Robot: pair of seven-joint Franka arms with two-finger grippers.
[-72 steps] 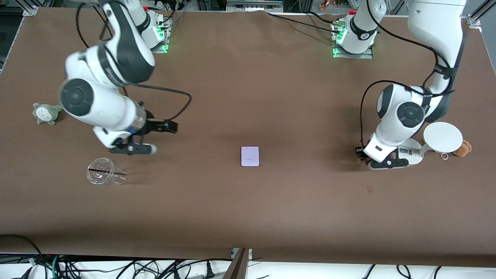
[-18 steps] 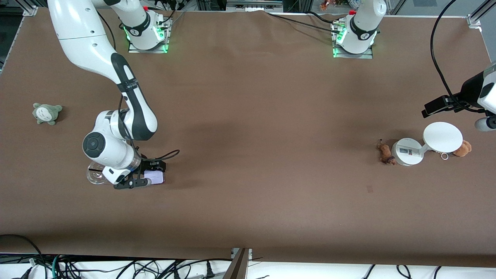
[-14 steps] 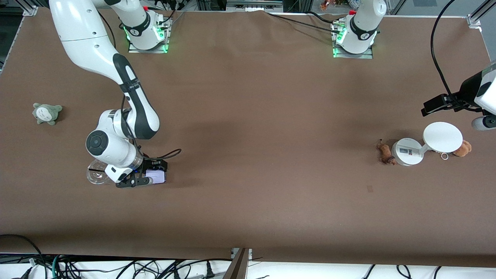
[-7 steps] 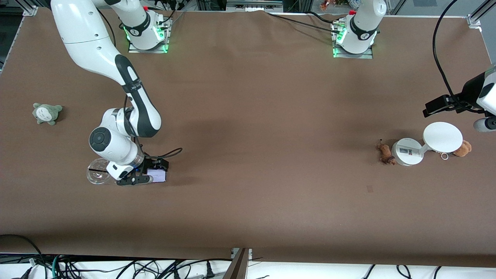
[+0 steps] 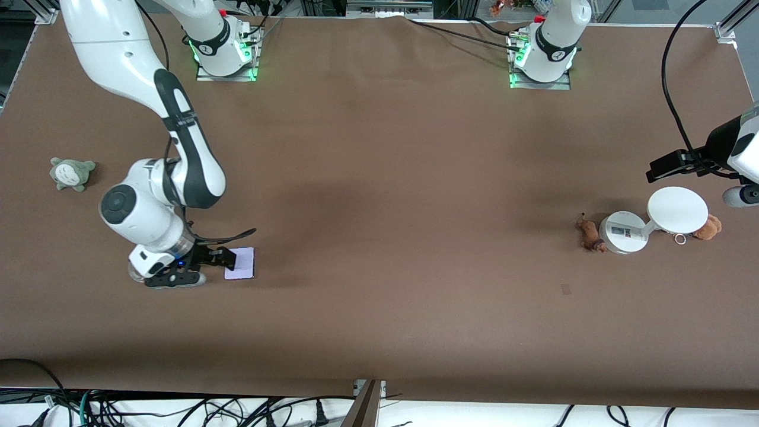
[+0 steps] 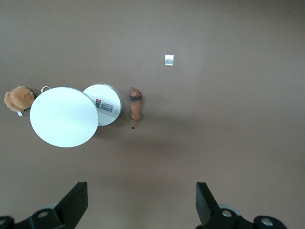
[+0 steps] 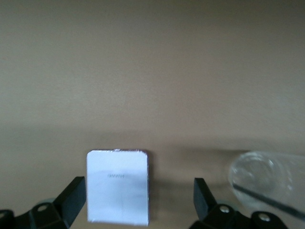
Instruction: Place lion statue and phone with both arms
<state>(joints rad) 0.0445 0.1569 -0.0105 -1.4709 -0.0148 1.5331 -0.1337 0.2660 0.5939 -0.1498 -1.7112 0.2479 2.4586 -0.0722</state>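
The phone [image 5: 240,263] lies flat on the table, toward the right arm's end. It also shows in the right wrist view [image 7: 117,187]. My right gripper [image 5: 198,268] is open, just beside the phone and not holding it; in its wrist view [image 7: 138,198] the phone sits close to one finger. The lion statue [image 5: 589,233] lies on the table beside the white stand's base [image 5: 622,232]. It also shows in the left wrist view [image 6: 136,106]. My left gripper [image 5: 742,188] is open and empty, high over the table by the stand, as its own view [image 6: 141,202] shows.
A clear plastic cup [image 7: 267,179] lies next to the phone, mostly hidden under my right hand in the front view. An orange-brown plush [image 5: 708,226] sits by the stand's round top [image 5: 677,209]. A grey-green plush [image 5: 71,173] sits toward the right arm's end.
My right gripper carried the phone from mid table to beside the cup, let it go and drew back from it. My left gripper left the lion by the stand and rose away.
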